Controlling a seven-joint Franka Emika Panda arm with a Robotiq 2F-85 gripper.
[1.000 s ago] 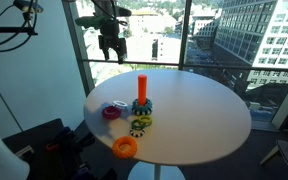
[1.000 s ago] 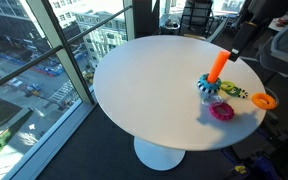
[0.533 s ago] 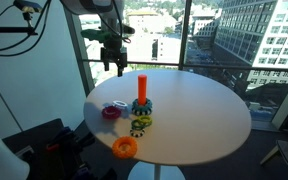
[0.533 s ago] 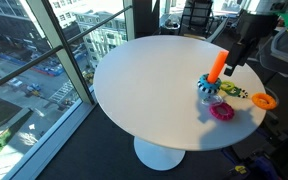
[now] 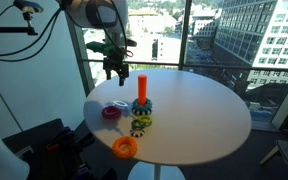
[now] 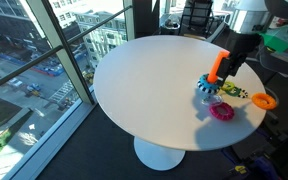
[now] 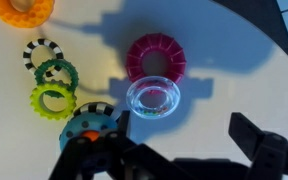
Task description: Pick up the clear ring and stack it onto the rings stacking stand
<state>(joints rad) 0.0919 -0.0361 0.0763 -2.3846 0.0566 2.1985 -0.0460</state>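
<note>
We hold the gripper (image 5: 112,72) in the air above the table (image 5: 209,115), off to one side of the rings stacking stand (image 5: 141,95) and clear of its orange peg. We judge this keeps the descent from knocking the stand. The claw is released: in the wrist view its fingers (image 7: 266,150) are spread wide with nothing between them, ready to straddle a ring.

The clear ring (image 7: 152,98) lies tilted, hole upward, just beside the stand's foot. It sits between the stand and the magenta ring (image 7: 156,57), with one edge resting on the magenta ring. Leaning there, it suits a pinch across the rim from above.

The striped ring (image 7: 39,50), green ring (image 7: 56,72) and yellow-green ring (image 7: 52,98) lie near the stand on its other side. The orange ring (image 7: 24,8) lies farthest away.

We can read no brand, label or writing anywhere.
</note>
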